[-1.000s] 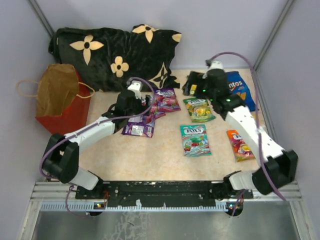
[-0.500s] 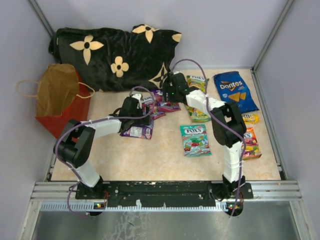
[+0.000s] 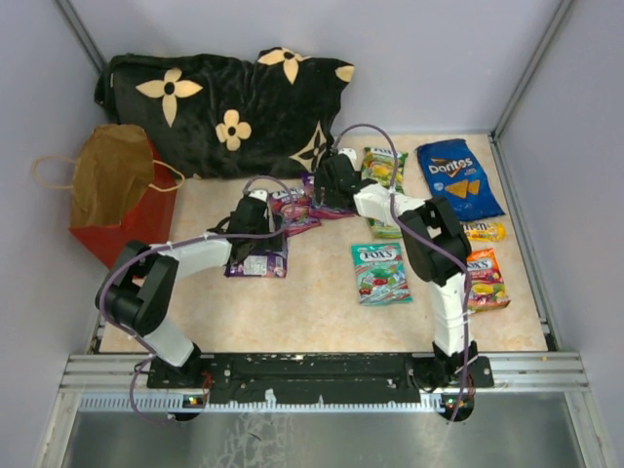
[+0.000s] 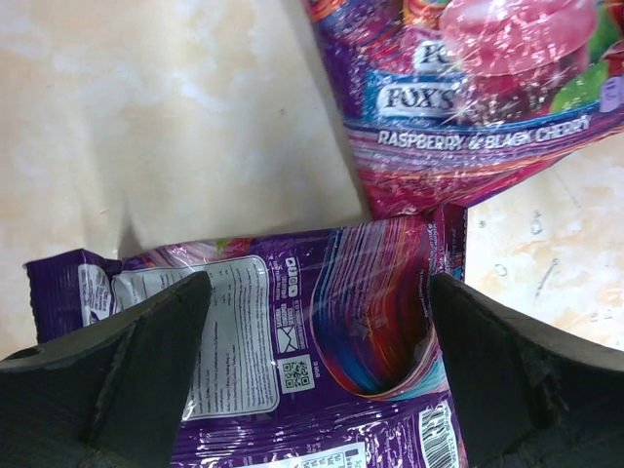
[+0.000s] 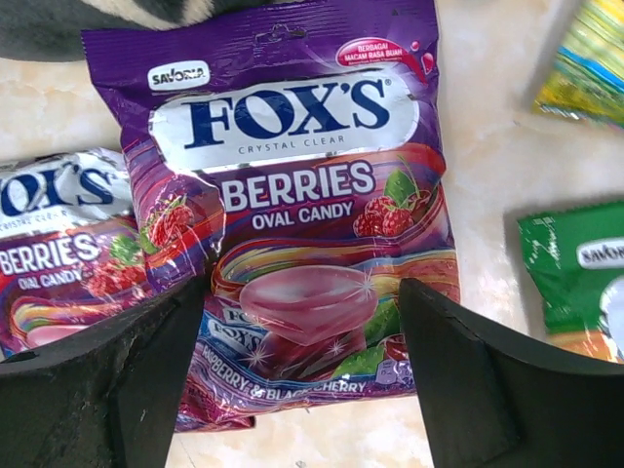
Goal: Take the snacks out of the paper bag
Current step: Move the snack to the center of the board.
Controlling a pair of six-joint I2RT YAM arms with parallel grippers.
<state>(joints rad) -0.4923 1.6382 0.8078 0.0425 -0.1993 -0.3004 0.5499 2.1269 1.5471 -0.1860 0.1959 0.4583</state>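
The red paper bag (image 3: 122, 200) stands open at the left, its brown inside showing. Snacks lie on the table: blue Doritos (image 3: 458, 175), yellow M&M's (image 3: 484, 231), a teal pouch (image 3: 380, 273), green pouches (image 3: 382, 166) and purple pouches. My left gripper (image 3: 259, 220) (image 4: 317, 292) is open, its jaws straddling a purple pouch lying back side up (image 4: 312, 341) (image 3: 258, 259). My right gripper (image 3: 328, 185) (image 5: 302, 292) is open just above a purple Fox's Berries pouch (image 5: 292, 195), with a second one (image 5: 58, 253) beside it.
A black flower-patterned pillow (image 3: 224, 107) lies along the back wall behind the bag. An orange pouch (image 3: 485, 278) lies at the right. Grey walls close in the back and both sides. The two grippers are close together at mid-table.
My right arm moved from above the green pouches down and leftward to the purple pouches at mid-table. My left arm folded back and its gripper shifted slightly nearer, the back-side-up purple pouch with it.
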